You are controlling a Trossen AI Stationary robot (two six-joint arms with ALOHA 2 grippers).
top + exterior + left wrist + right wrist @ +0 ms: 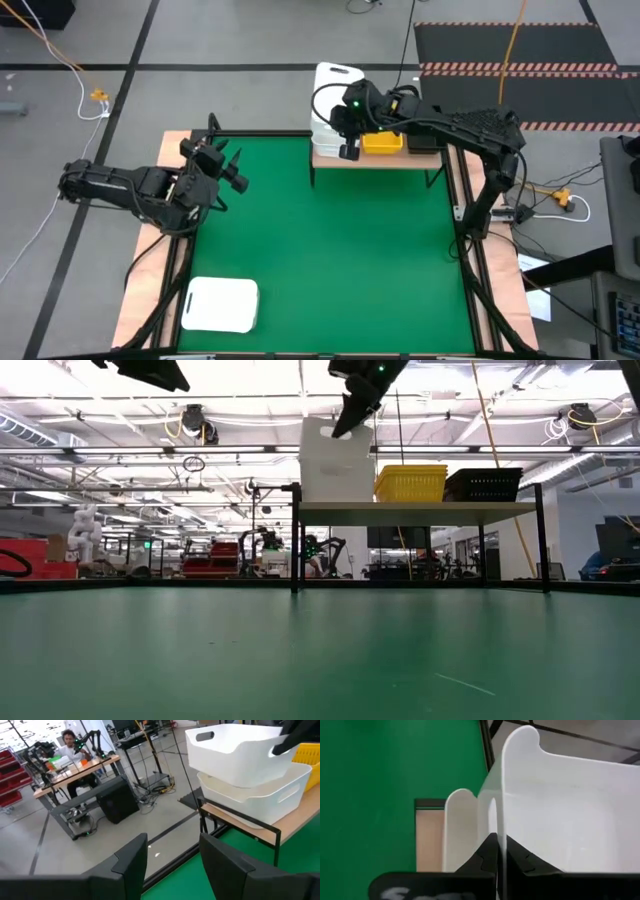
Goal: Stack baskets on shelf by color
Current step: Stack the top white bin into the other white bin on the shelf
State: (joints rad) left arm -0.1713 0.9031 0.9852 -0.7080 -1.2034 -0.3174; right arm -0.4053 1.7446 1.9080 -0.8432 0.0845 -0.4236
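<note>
Pinching the upper white basket [560,810] by its wall, our right gripper [499,851] tilts it over the lower white basket [260,795] at the shelf's [400,158] left end. We risk it wedging askew, or slipping off that edge. Our left gripper [172,857] waits, jaws apart, by the worktop's [330,250] left edge.

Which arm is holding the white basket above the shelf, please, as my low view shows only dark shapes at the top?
Observer: The right gripper; it is shut on the wall of the upper white basket.
Operator: Is anything beneath it?
Observer: Yes, a lower white basket sits on the shelf, and the held one is tilted over it.
Operator: Are any white ones elsewhere?
Observer: A third white basket lies at the table corner on the left arm's side, far from the shelf, apart from the open left gripper.
</note>
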